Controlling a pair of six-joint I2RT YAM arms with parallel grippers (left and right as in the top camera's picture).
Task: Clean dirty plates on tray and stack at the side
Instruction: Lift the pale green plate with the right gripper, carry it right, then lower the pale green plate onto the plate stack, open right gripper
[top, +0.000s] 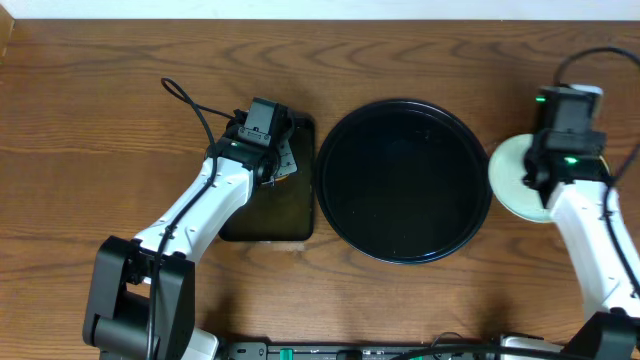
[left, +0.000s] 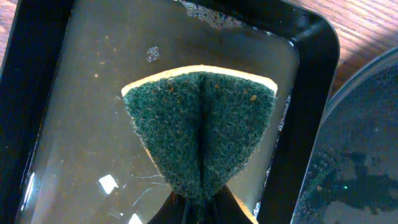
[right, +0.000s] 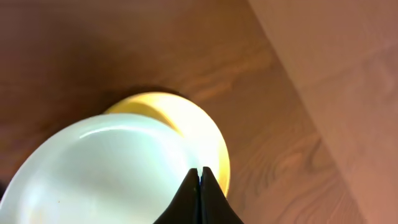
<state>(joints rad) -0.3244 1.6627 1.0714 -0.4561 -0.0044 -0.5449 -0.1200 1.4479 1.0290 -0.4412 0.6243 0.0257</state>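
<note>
Plates (top: 512, 185) off the tray and stacked at the right, so judged close to finished.

Bench (top: 100, 120): brown wood, carrying everything.

Tray (top: 400, 180): round, black, glossy, at centre, nothing on it. Wet-looking specks on its floor in the left wrist view.

Basin (left: 50, 124): smaller black rectangle just left of the tray, holding shallow water with some foam at its far edge.

Plates again: on the bare bench just right of the tray, a pale plate (right: 106, 168) lying on a yellow plate (right: 208, 134), slightly off centre. Cannot tell whether a third sits underneath. No sauce visible on the top face.

Sponge (left: 202, 130): green scouring face up, yellow edge, folded by a pinch, hanging over the water or dipping into it; cannot tell which.

Left gripper (left: 202, 205): clamped on the sponge's near end. Right gripper (right: 200, 174): closed tight on nothing, above the far right rim of the pale plate; contact not clear.

Step in hand, as judged: parking the sponge. Lower it inside the basin walls before letting go, so no drips land on the bench or the clean tray. Open fully, then lift straight up. Raise the right gripper straight too, without brushing the stack.
</note>
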